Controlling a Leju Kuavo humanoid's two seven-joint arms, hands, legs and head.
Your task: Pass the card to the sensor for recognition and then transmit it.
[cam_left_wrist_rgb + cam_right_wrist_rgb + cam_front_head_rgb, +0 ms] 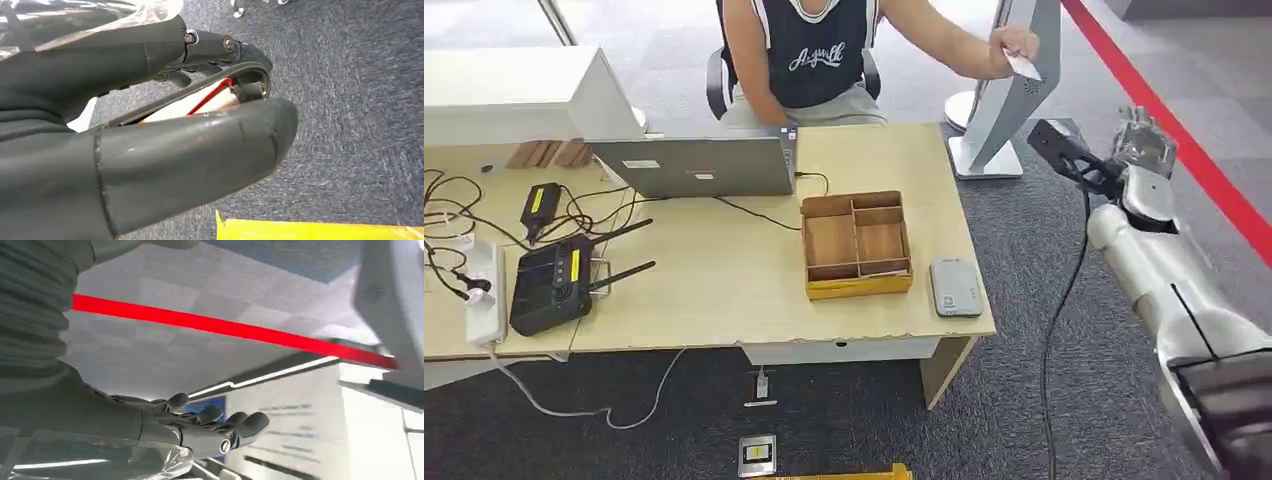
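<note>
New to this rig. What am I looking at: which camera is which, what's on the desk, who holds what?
This is a humanoid robot: two silver arms ending in many-fingered hands. The wide picture is from its head, looking down on a desk with a laptop, a wooden tray, a router and a small grey box, likely the sensor. The other two come from wrist cameras. The right hand reaches out, holding nothing; a seated person holds the white card. The left hand hangs over carpet.

The right arm [1169,290] is smooth silver with a black seam and a black cable alongside. Its right hand [210,427] has dark fingers, a silver screw, clear plastic wrap. The left hand [150,140] has a thick grey thumb, ribbed cover, red wire.
</note>
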